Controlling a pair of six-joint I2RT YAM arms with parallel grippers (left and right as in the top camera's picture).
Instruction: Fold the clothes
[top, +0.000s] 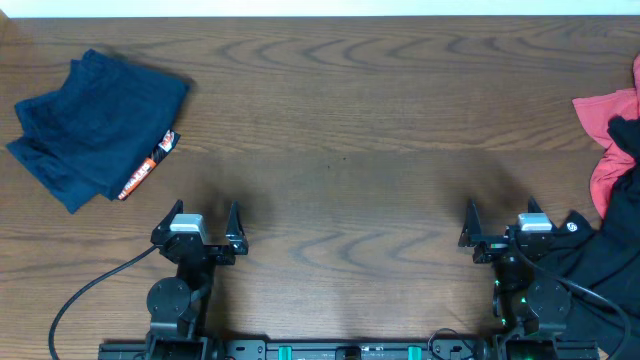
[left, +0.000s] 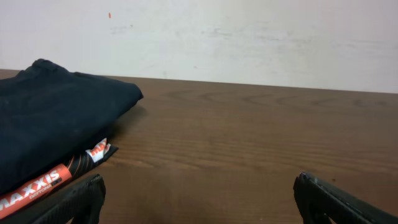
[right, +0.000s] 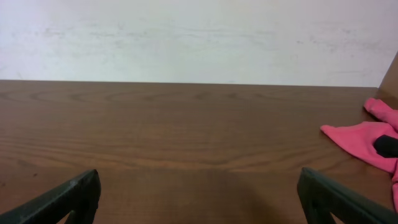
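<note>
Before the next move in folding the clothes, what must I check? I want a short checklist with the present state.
1. Left gripper, jaws open and empty: ok.
2. Right gripper, jaws open and empty: ok.
3. Navy blue fabric garment folded at far left: ok.
4. Pinkish-red fabric garment crumpled at right edge, unfolded: not ok.
5. Full extent of black fabric garment, cut by the frame edge: cannot tell.

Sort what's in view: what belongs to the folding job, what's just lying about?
Job:
- navy garment, roughly folded, far left
- pinkish-red garment, crumpled, right edge
- black garment, bunched beside the right arm
- left tool and right tool, both open, holding nothing

Lying about:
- black cable by the left arm's base
- wooden table, work surface only
</note>
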